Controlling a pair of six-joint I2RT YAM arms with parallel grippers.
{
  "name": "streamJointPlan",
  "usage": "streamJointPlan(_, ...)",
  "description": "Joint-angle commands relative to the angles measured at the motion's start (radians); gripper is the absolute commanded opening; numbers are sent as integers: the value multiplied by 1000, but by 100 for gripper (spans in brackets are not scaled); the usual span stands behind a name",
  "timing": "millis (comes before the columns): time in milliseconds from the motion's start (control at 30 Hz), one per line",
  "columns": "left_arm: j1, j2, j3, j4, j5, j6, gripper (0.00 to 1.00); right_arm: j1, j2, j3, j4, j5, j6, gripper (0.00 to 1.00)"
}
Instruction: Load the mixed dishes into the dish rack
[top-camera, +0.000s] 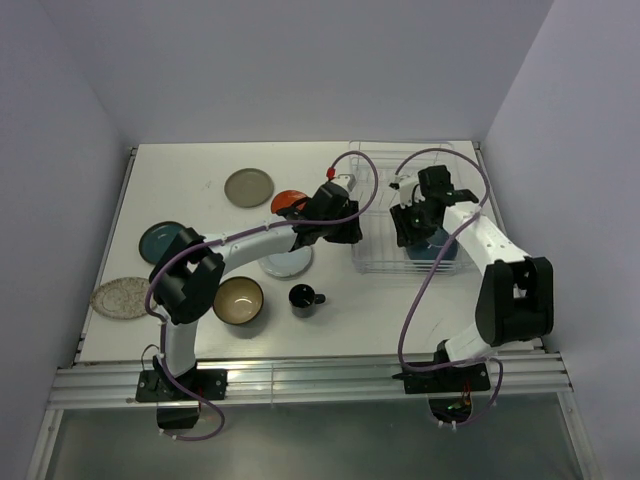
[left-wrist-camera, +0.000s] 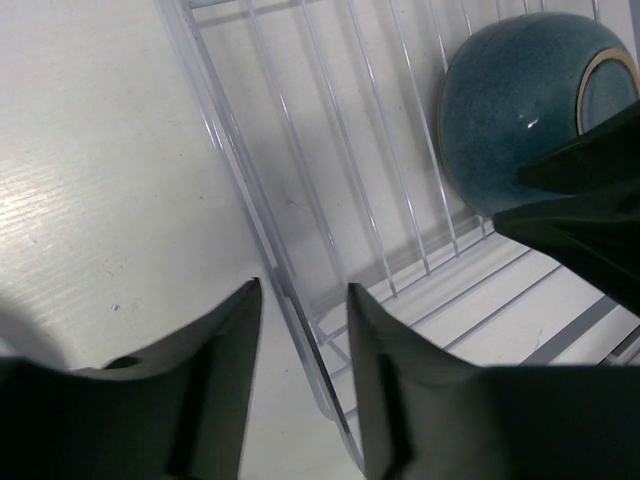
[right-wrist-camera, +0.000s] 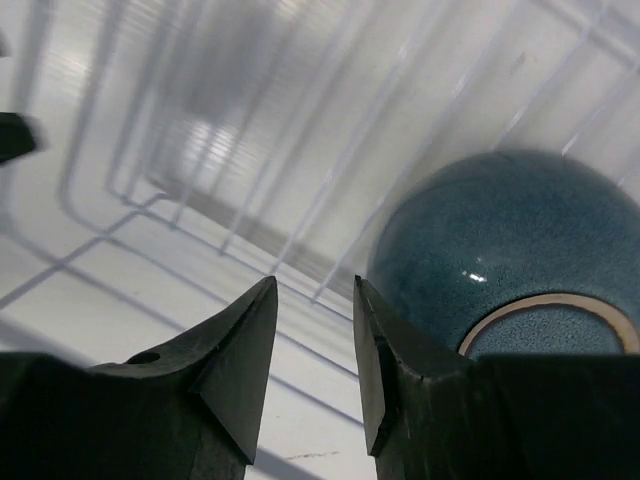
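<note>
The white wire dish rack (top-camera: 380, 265) stands at the back right of the table. A teal-blue bowl (right-wrist-camera: 500, 240) lies upside down inside it, also seen as the bowl (left-wrist-camera: 510, 110) in the left wrist view. My right gripper (right-wrist-camera: 314, 282) hangs open just left of that bowl, with nothing between its fingers. My left gripper (left-wrist-camera: 302, 286) is open at the rack's left edge, its fingers on either side of the rim wire (left-wrist-camera: 300, 340) without touching it. On the table lie a grey-olive plate (top-camera: 248, 187), an orange-red plate (top-camera: 288, 200), a pale plate (top-camera: 287, 262), an olive-brown bowl (top-camera: 238, 300) and a black mug (top-camera: 303, 298).
A dark teal plate (top-camera: 160, 240) and a speckled plate (top-camera: 120, 297) lie at the table's left side. Both arms reach over the middle, the left one crossing above the pale plate. White walls close in the table on three sides.
</note>
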Motion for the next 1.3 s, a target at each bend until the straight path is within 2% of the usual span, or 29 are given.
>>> streamJointPlan(0,5,-50,27,35,-2,22,49,-15,-90,93,-52,-170,-71,44)
streamJointPlan(67,6,-67,38,34,-2,28,59,-20,-121,119,-56,-222,-75,46)
streamJointPlan(233,11,-108,68,35,-2,54,72,-46,-190,137,-53,-313,-112,47)
streamJointPlan(500,14,-248,24,63,-12,134,75,-78,-303,30,14,-500,-206,50)
streamJointPlan(600,14,-375,-37,54,-34,172,76,-81,-352,-10,26,-621,-253,50)
streamJointPlan(767,18,-611,-282,41,-101,180,74,-81,-428,-77,52,-775,-272,50)
streamJointPlan(800,21,-706,-372,35,-117,156,74,-80,-449,-91,56,-795,-278,50)
streamJointPlan(933,38,-930,-559,-82,-224,41,70,-80,-491,-146,86,-839,-284,51)
streamJointPlan(1033,78,-1135,-672,-310,-372,-120,67,-78,-500,-159,89,-845,-287,50)
streamJointPlan(1067,90,-1136,-697,-354,-373,-162,67,-78,-500,-160,89,-849,-292,50)
streamJointPlan(1167,147,-1280,-780,-501,-422,-341,65,-77,-501,-167,83,-846,-304,50)
streamJointPlan(1267,182,-1320,-804,-580,-446,-450,66,-77,-497,-170,80,-836,-313,50)
